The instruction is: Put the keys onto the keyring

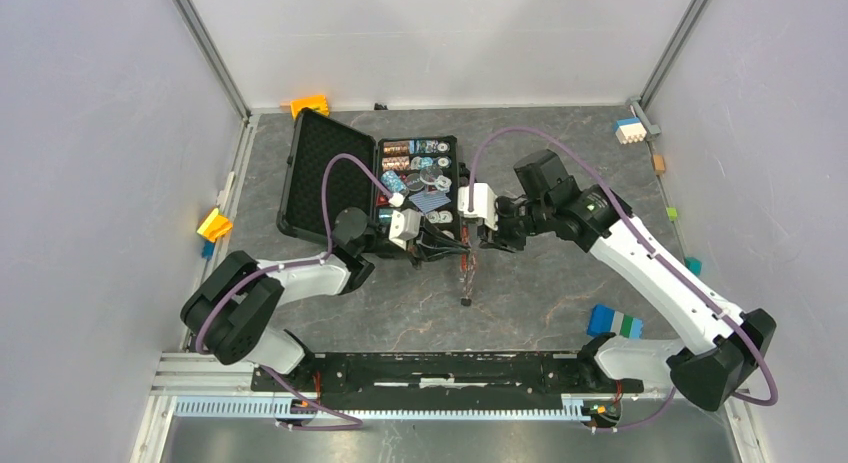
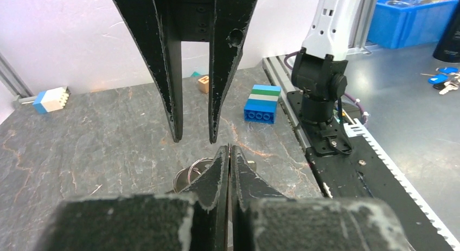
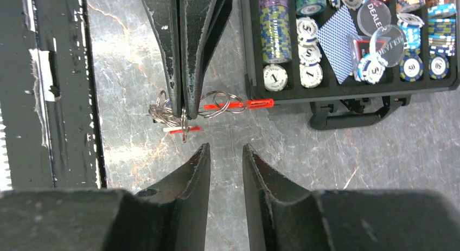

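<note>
The keyring (image 3: 168,113) is a cluster of thin silvery rings with a long narrow red tag (image 3: 238,105) sticking out toward the case. My left gripper (image 3: 181,102) is shut on the rings and holds them above the table. Its tips (image 2: 229,148) are pressed together, with the rings (image 2: 192,172) showing just behind them. A small red-headed key (image 3: 181,129) hangs at the rings; I cannot tell whether it is threaded on. My right gripper (image 3: 226,148) faces the left one, a little apart from the rings, open with nothing between its fingers (image 2: 176,134). In the top view the keyring (image 1: 470,268) dangles below both grippers.
An open black case of poker chips and cards (image 1: 420,178) lies just behind the grippers, its front edge (image 3: 352,91) close to the tag. A blue and green block (image 1: 613,322) sits at the right. The black base rail (image 1: 440,371) runs along the near edge.
</note>
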Robot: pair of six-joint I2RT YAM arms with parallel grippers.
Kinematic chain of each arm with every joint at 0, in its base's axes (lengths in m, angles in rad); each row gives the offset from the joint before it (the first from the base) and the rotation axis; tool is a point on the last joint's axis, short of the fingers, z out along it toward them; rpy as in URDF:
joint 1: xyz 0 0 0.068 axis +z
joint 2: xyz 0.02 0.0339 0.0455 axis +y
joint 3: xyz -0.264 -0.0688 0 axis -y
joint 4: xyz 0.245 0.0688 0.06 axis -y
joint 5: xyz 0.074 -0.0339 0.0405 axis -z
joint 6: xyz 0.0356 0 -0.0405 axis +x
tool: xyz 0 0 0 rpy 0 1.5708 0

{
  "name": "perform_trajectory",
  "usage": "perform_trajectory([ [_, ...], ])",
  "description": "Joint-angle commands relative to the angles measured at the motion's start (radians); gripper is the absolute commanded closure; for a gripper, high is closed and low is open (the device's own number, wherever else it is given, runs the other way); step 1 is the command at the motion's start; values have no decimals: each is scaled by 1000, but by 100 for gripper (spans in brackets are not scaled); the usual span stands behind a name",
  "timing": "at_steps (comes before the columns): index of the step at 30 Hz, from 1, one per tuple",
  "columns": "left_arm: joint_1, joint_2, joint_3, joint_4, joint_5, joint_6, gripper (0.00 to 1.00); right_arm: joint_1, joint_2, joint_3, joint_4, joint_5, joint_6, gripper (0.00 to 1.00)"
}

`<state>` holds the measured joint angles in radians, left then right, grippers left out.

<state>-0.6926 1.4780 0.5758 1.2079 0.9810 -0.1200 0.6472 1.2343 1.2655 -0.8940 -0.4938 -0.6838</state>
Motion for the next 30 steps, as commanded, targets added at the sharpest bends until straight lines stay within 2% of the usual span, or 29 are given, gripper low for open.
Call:
perform_trajectory([
  [1, -5, -45, -6, 104, 32, -80, 98, -16, -34, -24, 40, -122, -35, 66],
  [8, -5, -51, -5, 116, 47, -92, 98, -18, -44, -31, 0, -226, -102, 62],
  [16, -4, -54, -5, 100, 47, -72, 98, -18, -67, -19, -45, -161, -126, 60],
  [19, -5, -56, -6, 94, 45, -66, 98, -18, -75, -20, -56, -187, -124, 59],
  [24, -5, -56, -3, 93, 41, -66, 98, -18, -65, -33, -33, -231, -97, 61],
  [30, -4, -59, -2, 91, 42, -69, 98, -18, -42, -50, -3, -246, -77, 69],
])
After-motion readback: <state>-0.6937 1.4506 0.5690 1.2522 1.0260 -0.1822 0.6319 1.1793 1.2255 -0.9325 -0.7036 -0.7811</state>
